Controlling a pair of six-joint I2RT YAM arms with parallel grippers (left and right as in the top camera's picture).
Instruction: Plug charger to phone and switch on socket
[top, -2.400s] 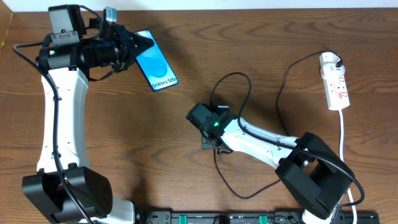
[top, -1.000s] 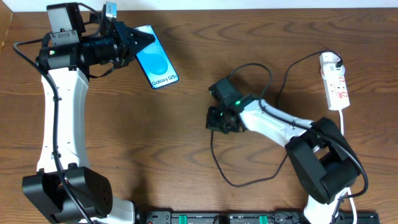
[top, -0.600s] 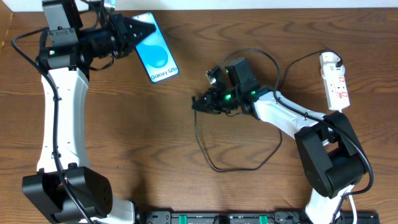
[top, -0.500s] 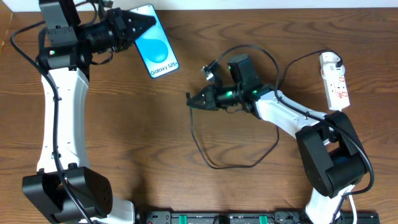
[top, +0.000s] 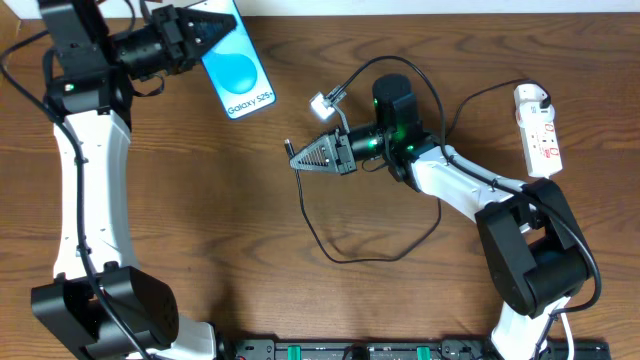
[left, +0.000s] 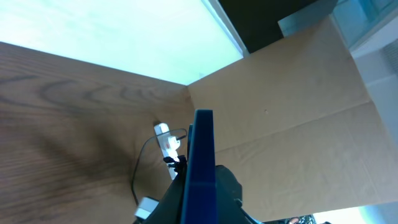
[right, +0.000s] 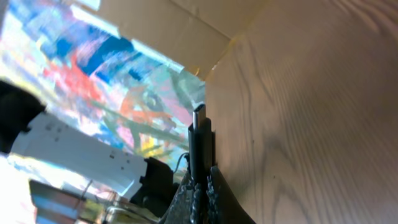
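Right hand (top: 298, 157), clamped on the charger (right: 200, 134), has swung towards the phone (top: 237, 75) gripped by left hand (top: 205, 25) — insertion looks next.

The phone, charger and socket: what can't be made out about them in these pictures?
The phone: overhead, its upper end lies under the left fingers, and its port is too small to see. The left wrist view shows only its edge, so the screen is hidden.
The charger: in the right wrist view, only the plug tip shows above the right fingers, and the background is blurred.
The socket: overhead, the switch position is too small to tell.
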